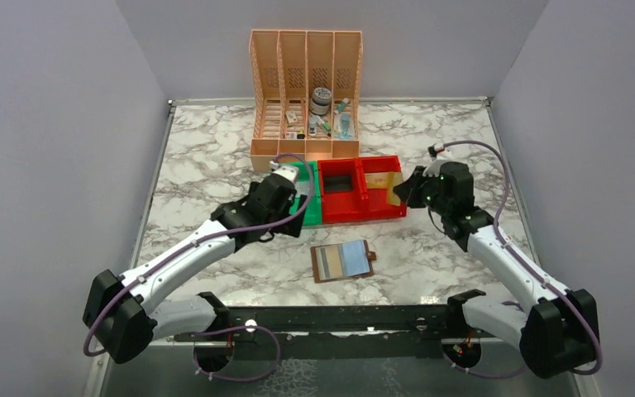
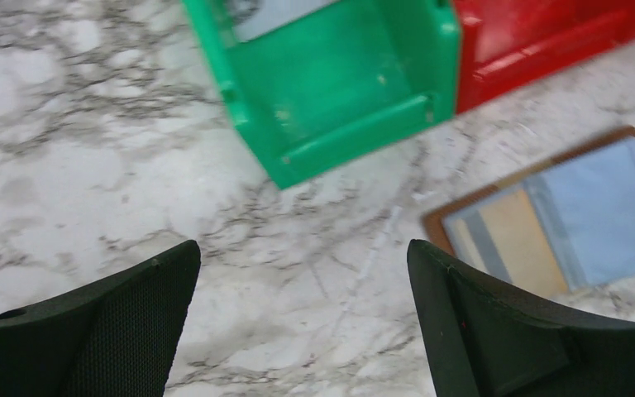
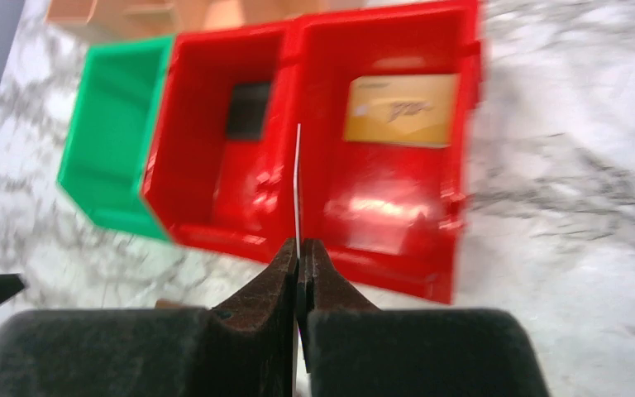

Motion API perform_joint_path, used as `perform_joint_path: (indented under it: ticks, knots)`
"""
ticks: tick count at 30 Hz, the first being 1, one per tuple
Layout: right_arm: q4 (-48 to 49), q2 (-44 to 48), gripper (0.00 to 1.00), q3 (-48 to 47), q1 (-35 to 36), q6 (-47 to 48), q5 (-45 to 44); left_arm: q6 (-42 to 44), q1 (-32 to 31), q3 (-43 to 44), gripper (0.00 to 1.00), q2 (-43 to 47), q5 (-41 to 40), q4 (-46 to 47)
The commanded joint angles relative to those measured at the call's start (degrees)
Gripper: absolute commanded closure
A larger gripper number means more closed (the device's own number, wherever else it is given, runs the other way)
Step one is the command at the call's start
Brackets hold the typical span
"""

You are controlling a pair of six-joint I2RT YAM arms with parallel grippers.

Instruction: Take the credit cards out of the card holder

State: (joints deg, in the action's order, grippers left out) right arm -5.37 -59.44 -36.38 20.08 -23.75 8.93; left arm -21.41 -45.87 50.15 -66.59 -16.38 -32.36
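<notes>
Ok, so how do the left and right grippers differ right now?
The left gripper stands wide open and empty; the right gripper is shut on a thin credit card held edge-on. The left gripper hangs over the bare marble table near the green bin; the right gripper points at the red bin. Both are black.

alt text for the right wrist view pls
The right gripper pinches a thin card edge-on, with two red bins beyond. A gold card lies in the bin on the frame's right; a green bin sits at far left.
</notes>
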Motion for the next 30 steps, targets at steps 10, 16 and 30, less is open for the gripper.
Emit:
perform_joint_path:
  ticks: [10, 16, 30]
  knots:
    - [16.2, -5.84, 0.99, -2.02, -10.67, 12.69, 11.37, 2.65, 11.1, -5.72, 0.01, 14.55, -5.75, -0.76]
    - [19.22, -6.44, 0.99, -2.08, -10.02, 26.98, 10.62, 2.14, 11.32, -5.82, 0.01, 14.15, -5.27, -0.66]
    - [20.36, -9.68, 0.99, -0.22, -3.48, 52.31, 10.63, 0.9, 11.33, -6.82, 0.01, 15.56, -7.44, 0.48]
